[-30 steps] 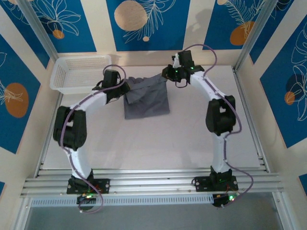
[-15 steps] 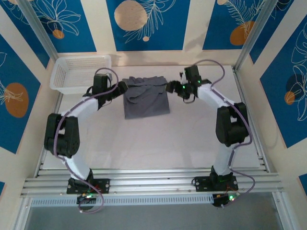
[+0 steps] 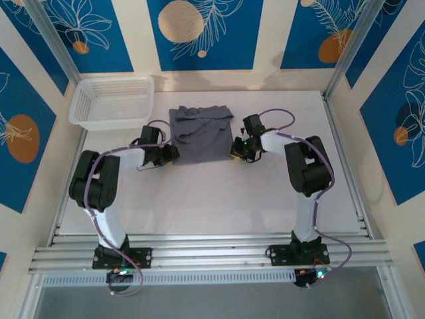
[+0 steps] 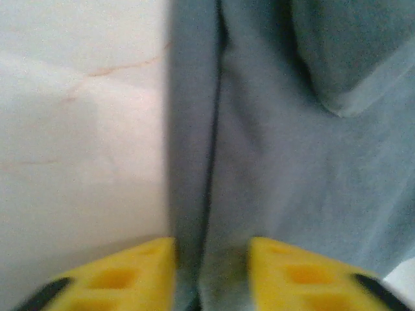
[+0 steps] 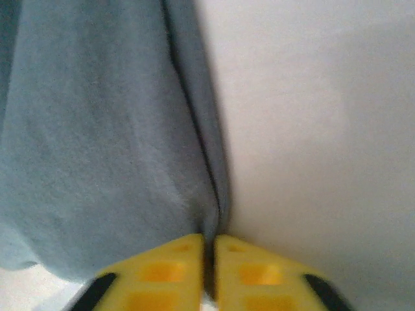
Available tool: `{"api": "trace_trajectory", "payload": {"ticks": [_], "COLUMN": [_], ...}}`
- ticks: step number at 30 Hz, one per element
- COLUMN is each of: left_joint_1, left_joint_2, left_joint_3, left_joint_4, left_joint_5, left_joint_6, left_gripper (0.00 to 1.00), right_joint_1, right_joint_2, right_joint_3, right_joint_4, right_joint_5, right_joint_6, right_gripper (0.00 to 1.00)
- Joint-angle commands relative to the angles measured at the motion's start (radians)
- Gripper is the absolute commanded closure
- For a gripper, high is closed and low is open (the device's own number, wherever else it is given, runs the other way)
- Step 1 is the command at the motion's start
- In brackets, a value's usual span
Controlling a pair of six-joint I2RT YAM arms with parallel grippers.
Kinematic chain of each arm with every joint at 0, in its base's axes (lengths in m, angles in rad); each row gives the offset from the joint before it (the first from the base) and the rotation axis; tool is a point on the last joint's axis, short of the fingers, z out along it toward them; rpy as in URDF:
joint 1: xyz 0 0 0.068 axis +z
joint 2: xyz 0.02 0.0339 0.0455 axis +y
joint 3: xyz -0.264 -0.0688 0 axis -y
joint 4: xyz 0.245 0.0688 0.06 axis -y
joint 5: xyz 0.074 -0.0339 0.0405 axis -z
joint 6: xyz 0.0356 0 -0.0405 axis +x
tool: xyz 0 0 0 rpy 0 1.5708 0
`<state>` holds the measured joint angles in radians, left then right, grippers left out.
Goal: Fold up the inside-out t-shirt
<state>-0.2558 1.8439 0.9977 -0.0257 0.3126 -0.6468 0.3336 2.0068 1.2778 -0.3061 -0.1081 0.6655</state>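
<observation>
The inside-out t-shirt (image 3: pixel 202 136) lies as a dark grey folded rectangle at the table's back middle, with bunched folds along its far edge. My left gripper (image 3: pixel 174 154) sits low at the shirt's near left corner. In the left wrist view, its yellow fingers (image 4: pixel 130 275) stand a little apart with the side edge of the t-shirt (image 4: pixel 279 162) between them, not yet pinched. At the near right corner is my right gripper (image 3: pixel 234 149). In the right wrist view its jaws (image 5: pixel 209 238) are closed on the thin side edge of the t-shirt (image 5: pixel 97 142).
A white mesh basket (image 3: pixel 113 100) stands at the back left, just beyond the left arm. Aluminium frame posts (image 3: pixel 345 60) rise at the back corners. Bare white table (image 3: pixel 212 199) stretches in front of the shirt.
Both grippers let go of the shirt's far edge, leaving it flat. They opened, drew back toward me along its sides, and at the near corners the right has closed again while the left is still closing.
</observation>
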Motion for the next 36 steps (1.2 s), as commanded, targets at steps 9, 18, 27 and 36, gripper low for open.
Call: {"api": "trace_trajectory", "payload": {"ticks": [9,18,27,36], "left_joint_1": [-0.062,-0.31,-0.344,-0.341], "left_joint_2": [-0.147,-0.556,-0.853,-0.578], "left_joint_3": [-0.222,-0.551,-0.406,-0.347], "left_joint_4": [0.029,-0.106,-0.306,-0.085], "left_joint_5": [0.127,0.0,-0.204,-0.14], "left_joint_6": [-0.058,-0.231,-0.198,-0.197], "left_gripper": [1.0,0.63,0.42,0.42], "right_joint_1": [0.027,0.192,0.11,-0.015], "right_joint_2": [-0.238,-0.703,-0.872,-0.43], "right_joint_3": [-0.248,-0.675,-0.582,-0.315], "right_joint_4": [-0.01,-0.107,-0.119,0.06], "right_joint_5": [-0.008,0.056,0.126,0.092], "right_joint_6": [0.049,0.147,0.148,0.098], "right_gripper": [1.0,0.84,0.43,0.48]}}
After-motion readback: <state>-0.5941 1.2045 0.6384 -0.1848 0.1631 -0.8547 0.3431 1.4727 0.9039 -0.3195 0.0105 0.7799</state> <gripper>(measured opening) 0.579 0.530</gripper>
